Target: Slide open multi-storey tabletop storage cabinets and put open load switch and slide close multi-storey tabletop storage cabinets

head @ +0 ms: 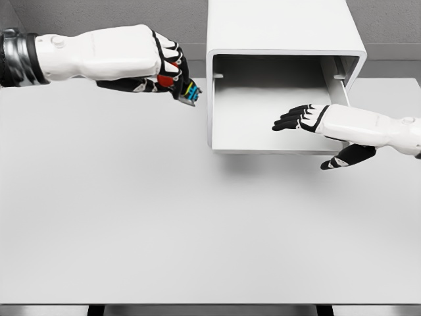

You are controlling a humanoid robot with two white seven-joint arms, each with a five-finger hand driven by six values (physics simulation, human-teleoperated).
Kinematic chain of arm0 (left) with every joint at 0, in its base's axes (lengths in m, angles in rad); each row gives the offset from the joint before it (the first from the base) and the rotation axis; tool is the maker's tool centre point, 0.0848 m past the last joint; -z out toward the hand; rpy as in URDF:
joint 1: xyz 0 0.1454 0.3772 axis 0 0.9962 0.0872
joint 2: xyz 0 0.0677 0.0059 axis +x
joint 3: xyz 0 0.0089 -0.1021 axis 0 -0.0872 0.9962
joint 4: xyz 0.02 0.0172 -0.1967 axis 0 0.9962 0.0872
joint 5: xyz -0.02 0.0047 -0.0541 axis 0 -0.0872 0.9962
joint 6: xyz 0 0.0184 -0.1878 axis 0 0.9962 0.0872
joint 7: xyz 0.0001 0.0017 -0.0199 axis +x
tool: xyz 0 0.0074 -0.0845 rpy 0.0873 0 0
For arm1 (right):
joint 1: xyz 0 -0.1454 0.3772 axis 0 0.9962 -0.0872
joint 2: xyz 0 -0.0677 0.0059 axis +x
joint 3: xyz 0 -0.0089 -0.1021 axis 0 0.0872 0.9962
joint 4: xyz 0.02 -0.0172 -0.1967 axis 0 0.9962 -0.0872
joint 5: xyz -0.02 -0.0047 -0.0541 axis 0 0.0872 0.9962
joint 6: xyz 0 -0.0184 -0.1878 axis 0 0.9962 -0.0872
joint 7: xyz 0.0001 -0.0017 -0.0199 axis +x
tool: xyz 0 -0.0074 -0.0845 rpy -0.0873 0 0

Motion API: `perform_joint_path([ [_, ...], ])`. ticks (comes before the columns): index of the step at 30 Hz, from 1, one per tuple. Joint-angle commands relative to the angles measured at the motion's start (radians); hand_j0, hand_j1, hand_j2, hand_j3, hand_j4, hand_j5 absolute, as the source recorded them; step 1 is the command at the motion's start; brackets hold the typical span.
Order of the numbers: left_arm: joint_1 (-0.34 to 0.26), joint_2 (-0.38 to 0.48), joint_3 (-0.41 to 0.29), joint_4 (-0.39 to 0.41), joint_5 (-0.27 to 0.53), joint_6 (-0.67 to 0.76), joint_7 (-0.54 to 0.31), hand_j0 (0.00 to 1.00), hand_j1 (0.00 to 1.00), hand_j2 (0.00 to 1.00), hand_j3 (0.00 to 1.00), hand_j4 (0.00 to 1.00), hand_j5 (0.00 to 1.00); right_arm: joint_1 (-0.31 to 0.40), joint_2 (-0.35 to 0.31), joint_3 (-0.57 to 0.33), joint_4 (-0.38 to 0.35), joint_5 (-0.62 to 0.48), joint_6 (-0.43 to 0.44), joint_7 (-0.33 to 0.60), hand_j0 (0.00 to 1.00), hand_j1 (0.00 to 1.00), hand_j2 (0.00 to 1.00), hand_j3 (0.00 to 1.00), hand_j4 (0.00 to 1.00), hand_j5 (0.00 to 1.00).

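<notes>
White worktop (164, 224) fills most of the head view, bare from 9 o'clock round through 6 to 3, and its front edge runs along the bottom. At 12 to 1 o'clock stands the white storage cabinet (283, 23), with its drawer (263, 141) slid out toward the robot; the drawer's front lip lies just right of centre and casts a soft shadow on the worktop.

Coming in from 9 o'clock, the left hand (172, 69) hangs above the worktop at about 11 o'clock, fingers curled around the load switch (187, 89), a small block with red, blue and yellow parts. It sits just left of the drawer's left wall, not touching it.

From 3 o'clock, the right hand (309, 118) reaches over the drawer's right side, fingers stretched flat over the drawer's interior and holding nothing, thumb hanging below the front lip.
</notes>
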Motion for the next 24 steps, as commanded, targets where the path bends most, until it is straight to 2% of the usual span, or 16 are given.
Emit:
perform_joint_path([
  [1, 0.000, -0.023, 0.002, 0.002, 0.015, 0.000, 0.001, 0.38, 0.38, 0.38, 0.38, 0.38, 0.38, 0.001, 0.001, -0.001, 0.000, -0.007, 0.001, -0.001, 1.00, 1.00, 1.00, 1.00, 1.00, 1.00],
  [13, 0.000, -0.069, 0.037, 0.000, 0.029, 0.000, 0.001, 0.38, 0.38, 0.38, 0.38, 0.38, 0.38, 0.002, -0.002, 0.003, 0.000, -0.007, 0.001, -0.001, 1.00, 1.00, 1.00, 1.00, 1.00, 1.00],
  [20, 0.003, -0.132, 0.037, 0.017, 0.035, 0.000, 0.001, 0.38, 0.38, 0.38, 0.38, 0.38, 0.38, 0.003, -0.002, 0.006, 0.000, -0.007, 0.001, -0.001, 1.00, 1.00, 1.00, 1.00, 1.00, 1.00],
  [24, 0.009, -0.182, 0.032, 0.059, 0.029, 0.000, -0.001, 0.38, 0.38, 0.38, 0.38, 0.38, 0.38, 0.005, -0.004, 0.006, 0.000, -0.007, 0.001, -0.001, 1.00, 1.00, 1.00, 1.00, 1.00, 1.00],
])
